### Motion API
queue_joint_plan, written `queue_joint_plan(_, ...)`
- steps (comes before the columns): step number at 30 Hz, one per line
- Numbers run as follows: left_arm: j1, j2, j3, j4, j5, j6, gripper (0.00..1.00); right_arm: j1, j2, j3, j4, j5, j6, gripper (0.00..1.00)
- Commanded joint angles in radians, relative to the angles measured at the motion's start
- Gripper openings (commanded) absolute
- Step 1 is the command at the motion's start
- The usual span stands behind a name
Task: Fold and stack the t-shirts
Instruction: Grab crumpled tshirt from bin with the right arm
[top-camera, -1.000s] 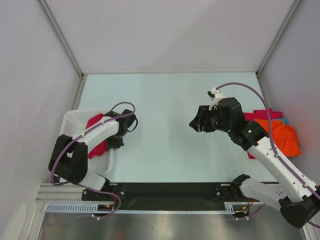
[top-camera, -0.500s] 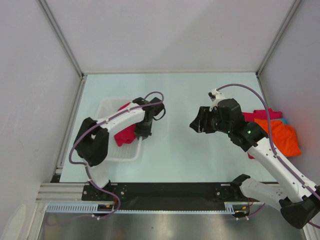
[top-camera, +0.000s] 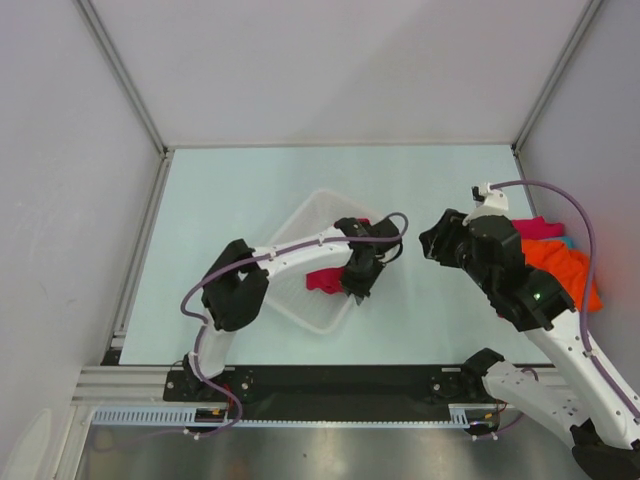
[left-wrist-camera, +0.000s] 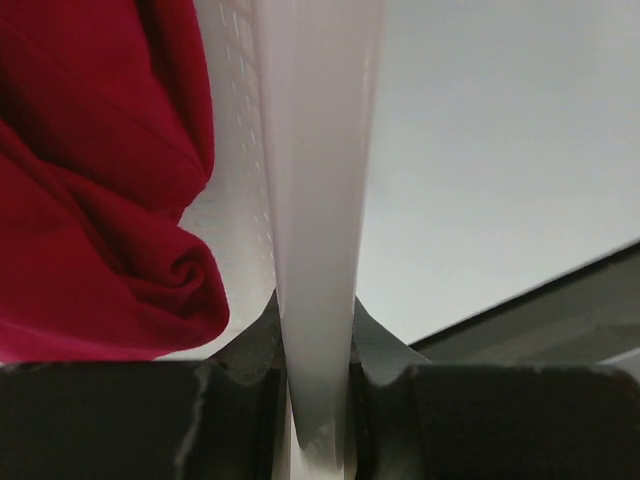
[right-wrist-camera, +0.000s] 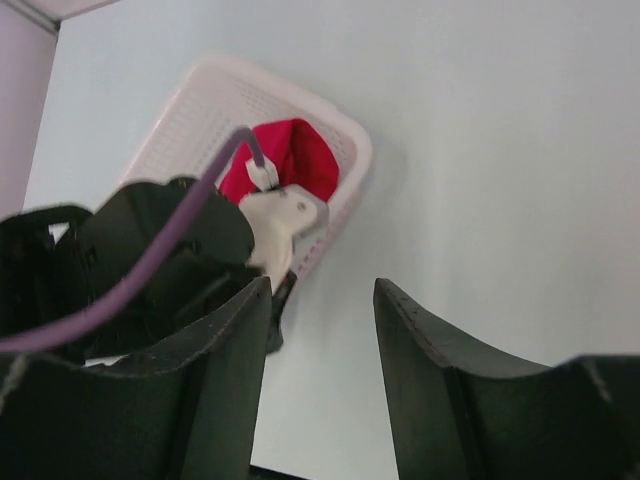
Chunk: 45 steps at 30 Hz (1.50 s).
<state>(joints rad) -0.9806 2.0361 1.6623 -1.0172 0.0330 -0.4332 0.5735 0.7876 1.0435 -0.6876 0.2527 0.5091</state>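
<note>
The right end effector (right-wrist-camera: 322, 292) gapes toward a white basket (right-wrist-camera: 205, 112) holding a crimson t-shirt (right-wrist-camera: 298, 160), left arm (right-wrist-camera: 150, 240) alongside

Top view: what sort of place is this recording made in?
Probably a lab test cell, not a home: plain white walls on metal posts, a pale table, and a left arm and right arm bolted to a rail at its near edge.

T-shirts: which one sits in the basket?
The crimson red t-shirt, lying in the white basket whose rim the left gripper clamps; the orange t-shirt and pink t-shirt lie heaped apart on the far right.
</note>
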Motion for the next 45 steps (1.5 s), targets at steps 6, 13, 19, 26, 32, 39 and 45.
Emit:
queue_joint_plan(6,-0.144,0.032,-0.024,0.298,0.442,0.062,0.09,-0.001,-0.019,0.013,-0.017,0.132,0.051,0.51)
queue_joint_plan(13,-0.155,-0.014,-0.064,0.321,0.38,0.079,0.41,-0.001,0.004,0.001,-0.003,0.118,0.072,0.5)
queue_joint_plan(19,-0.152,-0.051,-0.049,0.313,0.233,0.082,0.99,0.0,0.015,0.001,-0.006,0.117,0.08,0.5)
queue_joint_plan(26,-0.151,-0.091,-0.019,0.301,0.098,0.077,1.0,0.002,0.009,0.003,-0.012,0.129,0.095,0.5)
queue_joint_plan(32,-0.15,-0.137,-0.018,0.267,-0.068,0.041,1.0,0.009,-0.016,0.003,-0.017,0.151,0.108,0.5)
queue_joint_plan(39,-0.148,-0.257,-0.065,0.241,-0.404,-0.016,1.0,0.017,-0.002,0.009,0.016,0.151,0.103,0.5)
queue_joint_plan(45,-0.133,-0.382,-0.157,0.259,-0.535,-0.03,1.0,0.046,0.027,0.01,0.028,0.161,0.111,0.49)
